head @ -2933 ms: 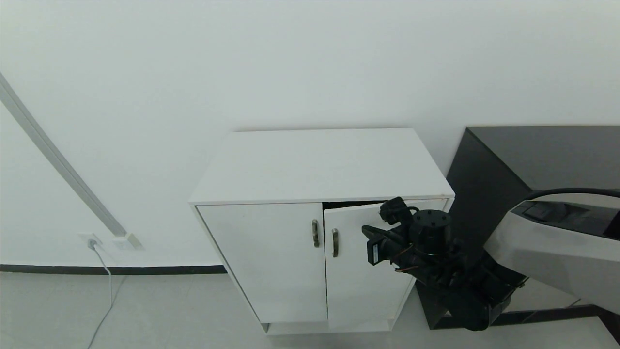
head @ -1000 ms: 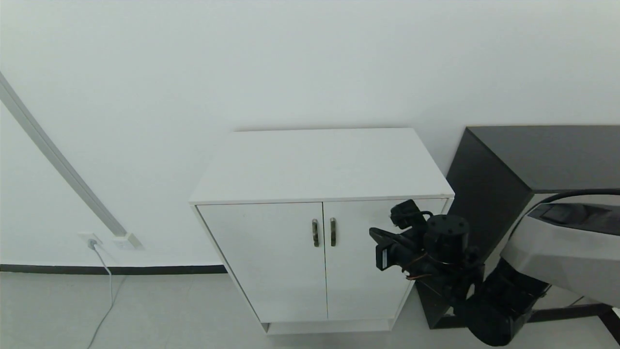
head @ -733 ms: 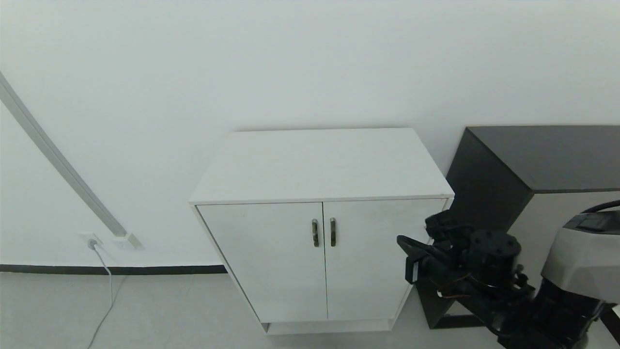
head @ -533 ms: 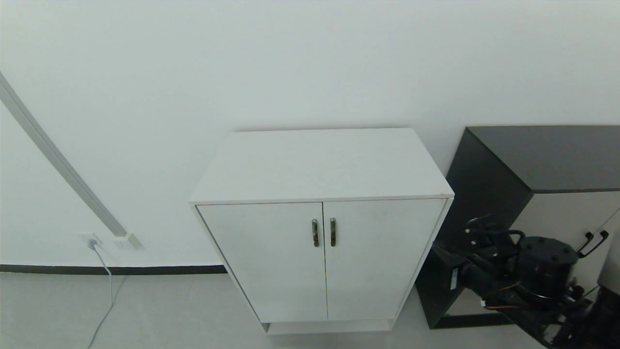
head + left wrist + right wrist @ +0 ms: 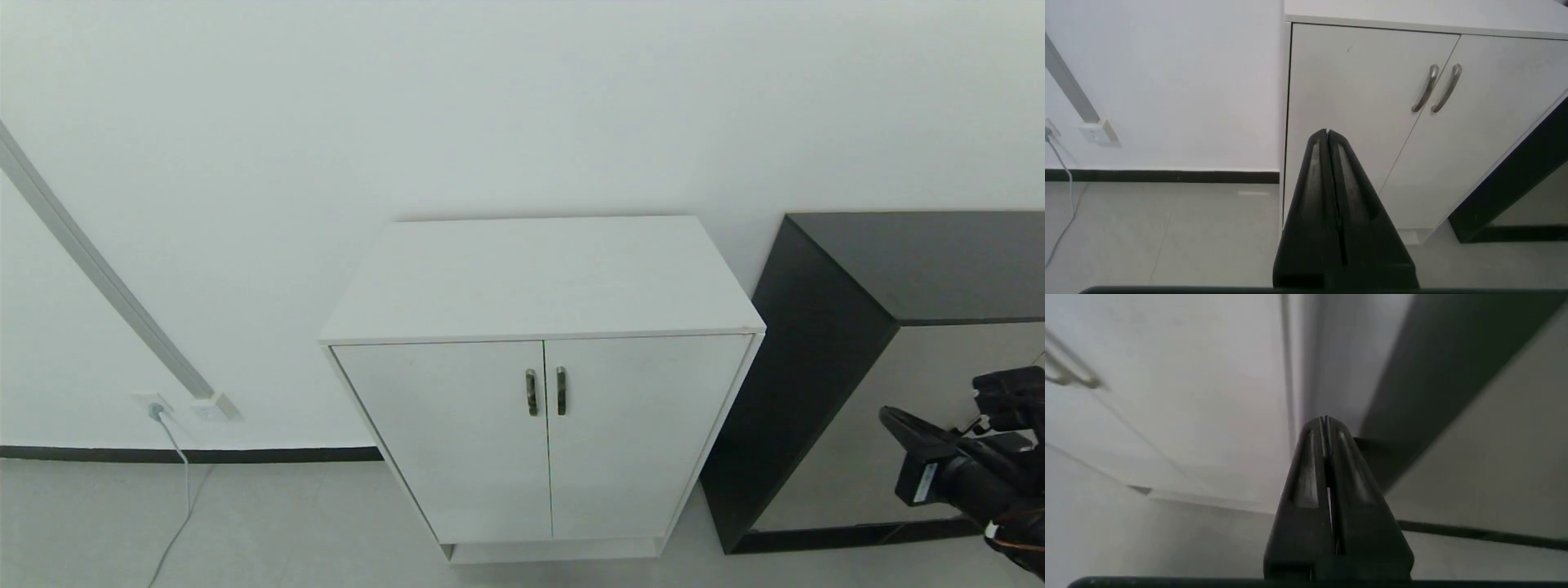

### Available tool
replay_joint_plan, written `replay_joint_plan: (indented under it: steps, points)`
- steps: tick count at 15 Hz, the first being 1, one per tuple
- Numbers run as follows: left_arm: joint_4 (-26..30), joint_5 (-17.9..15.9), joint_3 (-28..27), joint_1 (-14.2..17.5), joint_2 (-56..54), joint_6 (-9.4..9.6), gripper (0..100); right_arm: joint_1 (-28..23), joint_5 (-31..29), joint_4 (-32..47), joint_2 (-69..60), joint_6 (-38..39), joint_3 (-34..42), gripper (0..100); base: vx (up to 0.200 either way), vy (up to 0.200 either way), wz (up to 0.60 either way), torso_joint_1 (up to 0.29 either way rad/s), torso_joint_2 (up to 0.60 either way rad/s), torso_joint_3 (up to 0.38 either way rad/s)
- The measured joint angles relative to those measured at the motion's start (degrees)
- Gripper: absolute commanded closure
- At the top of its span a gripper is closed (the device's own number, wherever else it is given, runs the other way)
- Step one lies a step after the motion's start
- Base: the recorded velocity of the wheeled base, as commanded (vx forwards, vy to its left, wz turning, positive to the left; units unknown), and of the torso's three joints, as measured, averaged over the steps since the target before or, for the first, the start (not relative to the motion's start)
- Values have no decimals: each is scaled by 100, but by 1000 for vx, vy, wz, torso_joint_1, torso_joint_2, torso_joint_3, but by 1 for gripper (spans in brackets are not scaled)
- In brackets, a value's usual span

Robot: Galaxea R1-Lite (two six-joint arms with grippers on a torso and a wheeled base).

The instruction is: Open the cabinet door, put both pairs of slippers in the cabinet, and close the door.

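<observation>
white cabinet (image 5: pixel 539 367) doors closed | grey floor (image 5: pixel 286 523) | white wall (image 5: pixel 490 98)

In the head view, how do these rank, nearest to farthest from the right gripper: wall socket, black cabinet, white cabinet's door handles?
1. The black cabinet, on the right, just by the right gripper.
2. The door handles, at the middle of the white cabinet.
3. The wall socket, far left, low on the wall.

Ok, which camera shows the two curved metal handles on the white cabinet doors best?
The head view: both metal handles stand face-on, side by side at the seam of the shut white cabinet doors, nothing in front. The left wrist view shows both handles aslant; the right wrist view catches parts of both, blurred.
</observation>
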Motion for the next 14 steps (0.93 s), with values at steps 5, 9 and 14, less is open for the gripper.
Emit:
replay_joint_plan:
  steps: [5, 9, 14]
  points:
    - [0, 0, 0, -2, 0, 0, 100, -122, 71, 2141, -1822, -88, 41, 100, 0, 0, 0, 0, 0, 0]
    - [0, 4, 0, 0, 0, 0, 100, -133, 204, 3813, -3231, -93, 41, 100, 0, 0, 0, 0, 0, 0]
    - [0, 1, 0, -2, 0, 0, 100, -135, 301, 5636, -4763, -84, 41, 100, 0, 0, 0, 0, 0, 0]
